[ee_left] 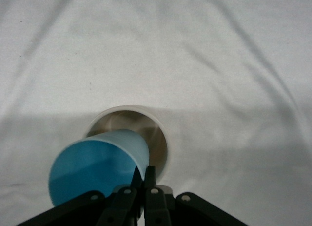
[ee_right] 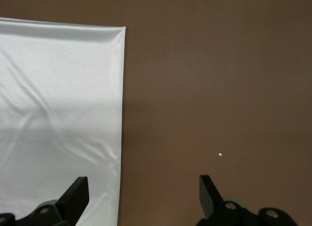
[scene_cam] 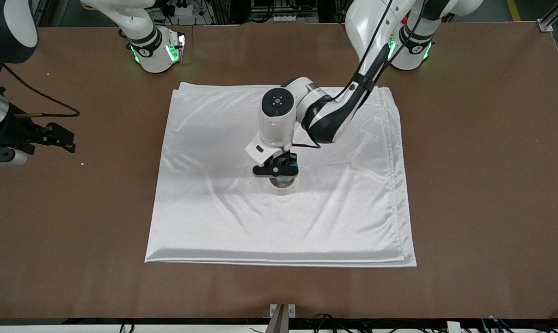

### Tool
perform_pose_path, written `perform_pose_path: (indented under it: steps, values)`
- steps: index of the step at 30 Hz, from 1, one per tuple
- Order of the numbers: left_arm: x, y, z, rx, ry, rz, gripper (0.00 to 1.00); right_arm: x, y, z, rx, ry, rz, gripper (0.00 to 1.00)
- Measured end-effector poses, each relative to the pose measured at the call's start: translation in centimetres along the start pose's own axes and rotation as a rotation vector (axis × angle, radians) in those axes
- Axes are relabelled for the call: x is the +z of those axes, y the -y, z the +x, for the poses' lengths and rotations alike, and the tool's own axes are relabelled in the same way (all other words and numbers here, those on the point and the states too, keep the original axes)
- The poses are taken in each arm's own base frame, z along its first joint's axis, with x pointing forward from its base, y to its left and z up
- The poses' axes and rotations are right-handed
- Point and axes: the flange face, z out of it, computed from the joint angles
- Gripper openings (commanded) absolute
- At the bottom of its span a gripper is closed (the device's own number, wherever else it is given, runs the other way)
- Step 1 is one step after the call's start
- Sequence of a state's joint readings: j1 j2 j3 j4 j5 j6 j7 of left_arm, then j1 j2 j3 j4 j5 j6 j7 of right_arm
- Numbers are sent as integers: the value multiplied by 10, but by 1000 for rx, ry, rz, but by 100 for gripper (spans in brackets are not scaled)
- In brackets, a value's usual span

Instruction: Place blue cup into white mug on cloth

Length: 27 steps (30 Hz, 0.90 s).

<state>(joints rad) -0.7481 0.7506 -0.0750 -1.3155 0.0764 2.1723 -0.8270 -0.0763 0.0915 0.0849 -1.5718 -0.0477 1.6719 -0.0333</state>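
Cloth [scene_cam: 279, 222] is spread on bench [scene_cam: 482, 185] under white mug [scene_cam: 281, 183]; blue cup [ee_left: 97, 165] is pinched by left claw [scene_cam: 276, 170] over it for drop-in, right claw [ee_right: 144, 194] open and moving.

The right claw [ee_right: 144, 196], fingers spread wide, hangs over the cloth's [ee_right: 58, 113] edge and bare brown worktop [ee_right: 219, 79].

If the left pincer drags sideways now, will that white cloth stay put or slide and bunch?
Probably bunch: the cloth looks shiny and slippery, already wrinkled around the white mug, and lies loose in folded layers. The left pincer, shut on the blue cup's rim, should move straight down.
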Motion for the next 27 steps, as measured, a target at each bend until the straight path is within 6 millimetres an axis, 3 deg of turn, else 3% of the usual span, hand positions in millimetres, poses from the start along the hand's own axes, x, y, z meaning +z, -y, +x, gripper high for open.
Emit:
perform_pose_path:
  steps: [1,4,11,14,20,27]
  values:
    - [1,0,0,0,-1,-1,0,0,-2,0,1,-2,0,100]
    - [2,0,2,-1,-9,-8,18,-3,-3,-1,0,-8,0,100]
    - [1,1,5,-5,-19,-13,24,-10,-6,-3,5,-25,-2,100]
    - [1,1,6,-6,-20,-13,36,-14,-13,-5,16,-31,-3,100]
    - [-2,1,8,-7,-26,-17,44,-23,-20,-10,25,-48,-5,100]
    - [-18,1,16,-14,-50,-34,92,-42,-16,-20,20,-74,-9,100]
